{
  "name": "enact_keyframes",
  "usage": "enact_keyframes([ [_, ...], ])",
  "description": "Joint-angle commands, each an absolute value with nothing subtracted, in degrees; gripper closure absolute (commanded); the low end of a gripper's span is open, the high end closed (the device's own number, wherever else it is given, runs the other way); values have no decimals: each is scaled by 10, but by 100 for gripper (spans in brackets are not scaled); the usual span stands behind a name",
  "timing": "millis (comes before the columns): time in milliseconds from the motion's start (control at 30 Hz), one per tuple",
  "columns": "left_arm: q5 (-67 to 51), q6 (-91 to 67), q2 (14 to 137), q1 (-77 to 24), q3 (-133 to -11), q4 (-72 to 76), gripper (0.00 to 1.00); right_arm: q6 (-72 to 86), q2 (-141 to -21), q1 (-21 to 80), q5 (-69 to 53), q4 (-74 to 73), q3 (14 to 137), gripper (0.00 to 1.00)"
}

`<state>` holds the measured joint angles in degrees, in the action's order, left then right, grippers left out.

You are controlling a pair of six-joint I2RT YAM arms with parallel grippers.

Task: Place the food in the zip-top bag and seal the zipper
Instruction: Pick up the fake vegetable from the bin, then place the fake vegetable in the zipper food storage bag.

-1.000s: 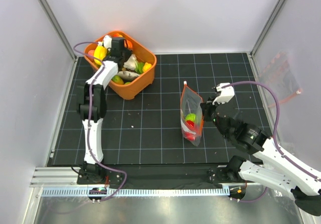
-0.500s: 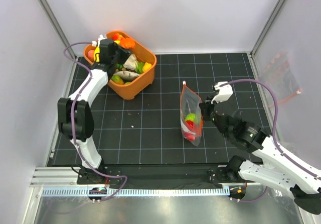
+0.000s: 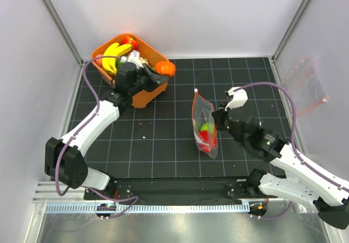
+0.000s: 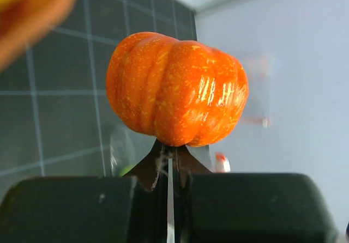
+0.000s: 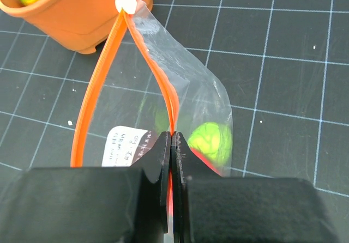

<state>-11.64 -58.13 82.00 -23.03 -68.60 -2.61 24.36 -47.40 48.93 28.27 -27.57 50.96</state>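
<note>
**Midway: bag mouth pinched open, pumpkin lifted from the tub**

Clear and crinkly, the zip-top bag [image 3: 205,127] stands on edge on the black grid mat [image 3: 163,145], well apart from the orange tub [image 3: 143,97], on the side toward the right arm. A lime-green piece [image 5: 211,137] and a red piece [image 3: 204,138] already lie in its lower end. The zipper [image 5: 95,85], a thin red-orange strip ending in a small white tab [image 5: 125,2], runs up toward the tub, and its two lips bow apart into a narrow leaf-shaped slot.

That slot looks deliberate. The right gripper [image 5: 172,145] has its fingers closed tight on one lip of the zipper partway along its length, propping the limp film upright so the mouth gapes for the next piece.

The left gripper [image 4: 169,166] is clamped on a toy pumpkin [image 4: 177,87], ribbed, glossy and speckled orange. It pinches only a small part of the underside, so the hold may be slight. The pumpkin hangs just beside the tub's corner nearest the bag, apparently above the mat.

More food remains in the smooth plastic tub, including a yellow banana bunch [image 3: 113,55]. Filling seems partway done, and the zipper is not yet sealed.
</note>
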Motion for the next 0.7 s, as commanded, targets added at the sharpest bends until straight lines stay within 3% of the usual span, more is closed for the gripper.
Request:
enact_keyframes([
  [0, -149, -531, 767, -286, -685, -45, 100, 252, -475, 488, 272, -267, 542, 99],
  [267, -149, -420, 705, -414, -719, -171, 100, 259, -460, 488, 261, -292, 547, 99],
  [667, -177, -329, 764, -527, -779, -293, 100, 287, -435, 488, 260, -302, 534, 99],
])
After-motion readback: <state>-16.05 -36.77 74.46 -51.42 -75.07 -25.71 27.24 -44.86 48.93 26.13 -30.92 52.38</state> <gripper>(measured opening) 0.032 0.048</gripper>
